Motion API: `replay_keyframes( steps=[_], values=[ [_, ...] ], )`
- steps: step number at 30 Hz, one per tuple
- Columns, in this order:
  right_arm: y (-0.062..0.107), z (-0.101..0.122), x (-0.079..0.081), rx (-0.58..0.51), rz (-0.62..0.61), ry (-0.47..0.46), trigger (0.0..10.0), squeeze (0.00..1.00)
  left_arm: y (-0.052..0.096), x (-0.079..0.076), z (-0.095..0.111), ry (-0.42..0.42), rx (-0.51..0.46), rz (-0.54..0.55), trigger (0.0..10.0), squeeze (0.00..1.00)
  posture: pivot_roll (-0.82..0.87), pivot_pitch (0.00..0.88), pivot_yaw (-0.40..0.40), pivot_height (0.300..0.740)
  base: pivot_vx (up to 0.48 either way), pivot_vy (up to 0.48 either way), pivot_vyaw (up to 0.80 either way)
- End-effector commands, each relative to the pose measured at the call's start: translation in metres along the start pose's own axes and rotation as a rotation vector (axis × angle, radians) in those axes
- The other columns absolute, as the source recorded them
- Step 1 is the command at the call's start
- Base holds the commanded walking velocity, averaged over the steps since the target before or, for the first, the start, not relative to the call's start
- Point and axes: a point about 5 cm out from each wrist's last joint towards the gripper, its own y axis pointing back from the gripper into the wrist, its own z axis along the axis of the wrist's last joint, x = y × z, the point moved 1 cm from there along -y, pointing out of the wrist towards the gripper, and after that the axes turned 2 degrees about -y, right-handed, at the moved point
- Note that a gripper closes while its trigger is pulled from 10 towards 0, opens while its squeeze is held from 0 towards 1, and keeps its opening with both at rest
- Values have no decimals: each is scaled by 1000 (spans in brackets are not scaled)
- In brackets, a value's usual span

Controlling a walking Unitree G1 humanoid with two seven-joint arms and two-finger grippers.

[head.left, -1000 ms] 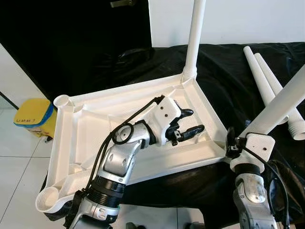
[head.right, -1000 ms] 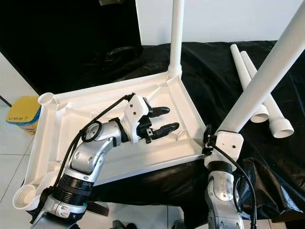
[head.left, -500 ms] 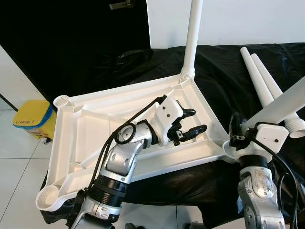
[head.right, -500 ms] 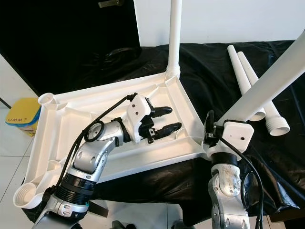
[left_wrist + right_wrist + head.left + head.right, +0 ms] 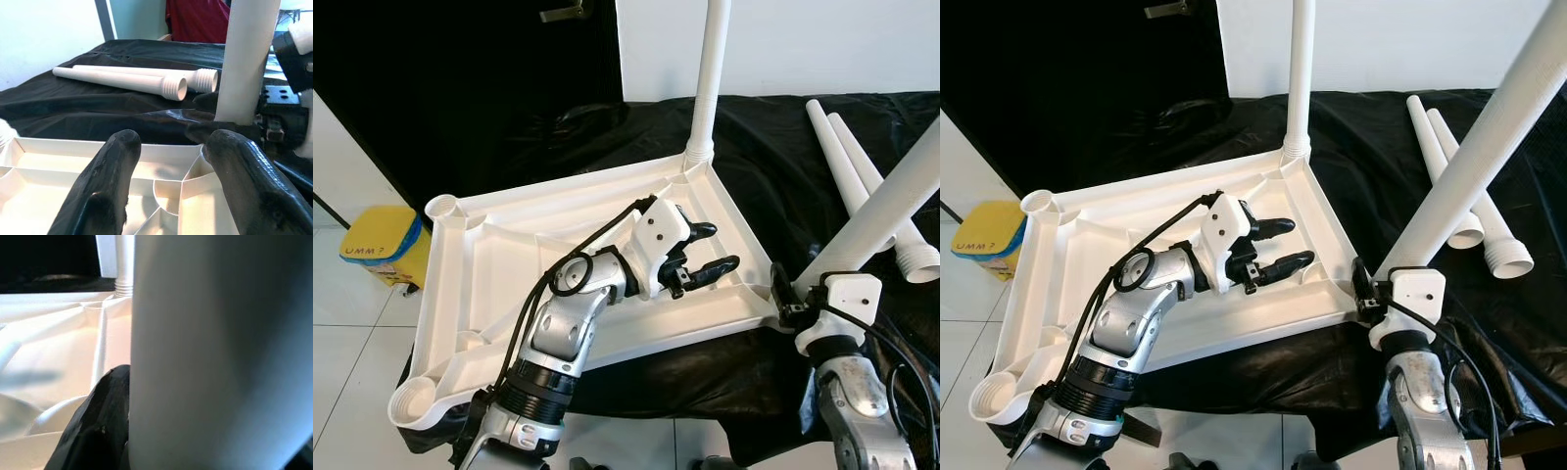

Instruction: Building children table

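Note:
The white table top (image 5: 509, 255) lies upside down on a black cloth (image 5: 783, 166). One white leg (image 5: 710, 78) stands upright in its far right corner socket. My right gripper (image 5: 783, 302) is shut on a second white leg (image 5: 881, 220), holding it tilted up to the right with its lower end at the near right corner. In the right wrist view that leg (image 5: 220, 352) is pressed against a black finger (image 5: 105, 431). My left gripper (image 5: 713, 247) is open, low over the ribbed underside near the right edge, with nothing between its fingers (image 5: 117, 161).
Two spare white legs (image 5: 862, 176) lie side by side on the cloth at the far right. Open sockets sit at the far left corner (image 5: 440, 207) and near left corner (image 5: 411, 401). A yellow bin (image 5: 380, 240) stands on the tiled floor at left.
The held leg leaned lower to the right half a second ago and now stands steeper again, with my right wrist shifted along. My left gripper has stayed in place.

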Motion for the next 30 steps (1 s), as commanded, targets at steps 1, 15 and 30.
replay_keyframes(
  steps=[1,15,30],
  values=[
    [1,-24,-6,107,16,-23,10000,0,2,10,-3,-4,16,117,10000,0,-320,109,77,740,0,0,0],
    [-5,-41,-1,144,258,-6,10000,0,7,17,-2,-17,24,149,10000,0,-291,105,76,740,0,0,0],
    [10,-61,-4,178,325,87,10000,0,7,17,-1,-17,22,153,10000,0,-298,113,81,740,0,0,0]
  ],
)
